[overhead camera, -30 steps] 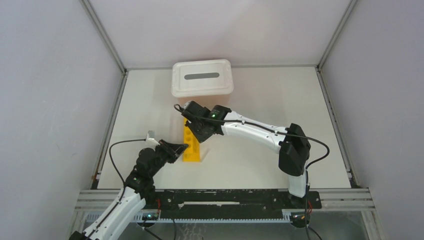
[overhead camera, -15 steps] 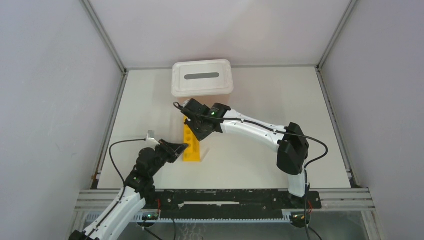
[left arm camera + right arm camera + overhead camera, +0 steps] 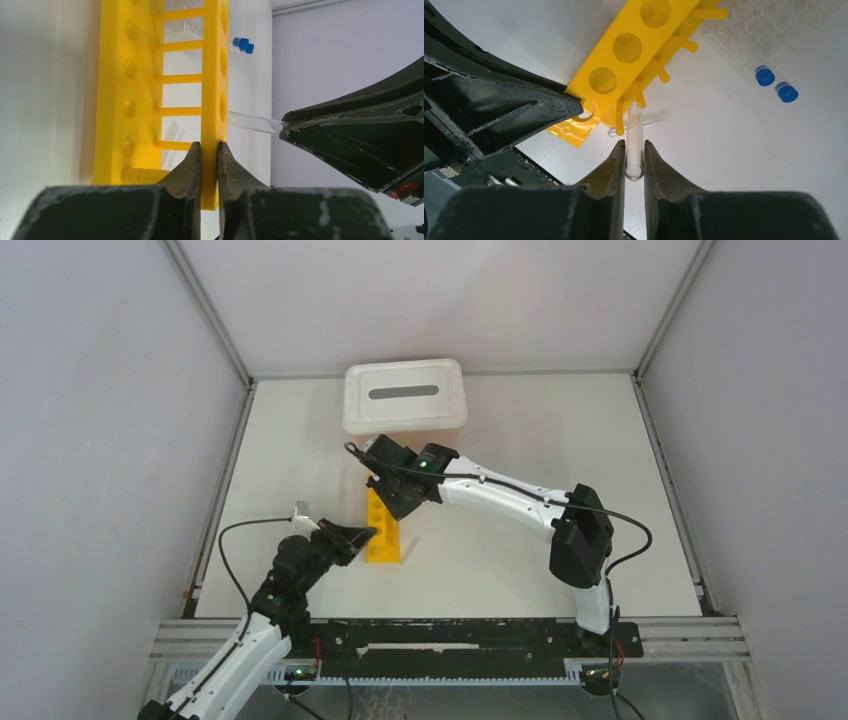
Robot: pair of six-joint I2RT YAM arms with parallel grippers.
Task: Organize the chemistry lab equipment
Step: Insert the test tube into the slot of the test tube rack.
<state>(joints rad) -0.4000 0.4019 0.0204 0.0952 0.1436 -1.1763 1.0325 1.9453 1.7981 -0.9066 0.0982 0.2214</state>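
Pale grey walls closed in the white worktop [image 3: 520, 440], where a bin with a white slotted lid [image 3: 404, 395] sat at the upper middle of the overhead frame. Below it, at the centre, sat the long yellow rack [image 3: 381, 532]. My left end effector [image 3: 358, 536] was clenched on the rack's lower end; the left wrist view showed its fingers pinching the holed top plate between them. My right end effector [image 3: 392, 502] hung above the rack, grasping a clear test tube [image 3: 634, 132] by one end. The tube's far tip lay just beside the rack's yellow rungs, outside the holes. Two blue-capped tubes [image 3: 776, 85] lay at the right of the right wrist frame. They were near the clear gridded rack [image 3: 764, 25] in its upper right corner.
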